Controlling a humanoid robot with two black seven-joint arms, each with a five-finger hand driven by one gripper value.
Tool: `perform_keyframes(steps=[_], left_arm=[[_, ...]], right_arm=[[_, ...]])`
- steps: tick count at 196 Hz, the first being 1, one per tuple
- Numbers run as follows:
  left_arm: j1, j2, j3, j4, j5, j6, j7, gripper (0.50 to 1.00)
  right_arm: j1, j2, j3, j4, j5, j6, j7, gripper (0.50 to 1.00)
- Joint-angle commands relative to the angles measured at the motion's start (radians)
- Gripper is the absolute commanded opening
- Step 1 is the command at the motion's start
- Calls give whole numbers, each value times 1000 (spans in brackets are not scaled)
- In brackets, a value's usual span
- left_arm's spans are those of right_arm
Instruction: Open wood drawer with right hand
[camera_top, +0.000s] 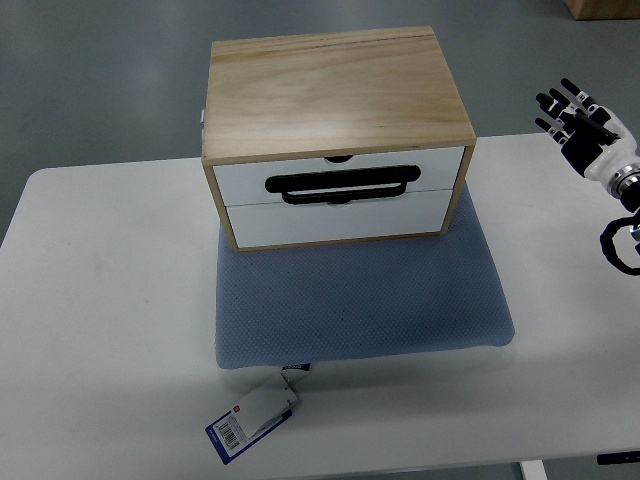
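The wooden box (338, 100) stands on a blue mat (360, 300), which lies on the white table (100, 300). The box has two white drawers; both are closed. The top drawer (340, 182) carries a black handle (342, 186). The right hand (582, 125) is at the right edge, well apart from the box, with its fingers spread and holding nothing. A tag (252, 420) lies near the front of the mat.

The right hand (583, 125) has a white palm shell and black segmented fingers (560, 101) with white panels on the links. A silver cylindrical wrist joint (626, 180) connects it to the forearm. A black cable loop (618, 243) runs beside the forearm.
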Motion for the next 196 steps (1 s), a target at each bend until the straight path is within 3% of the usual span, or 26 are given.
perform_keyframes(steps=[1, 196], left_arm=[[0, 0, -1, -2, 0, 0, -1, 1000], [0, 0, -2, 7, -2, 2, -1, 1000]], right_arm=[[-1, 3, 0, 0, 0, 0, 0, 932], [6, 8, 0, -2, 0, 0, -2, 934]])
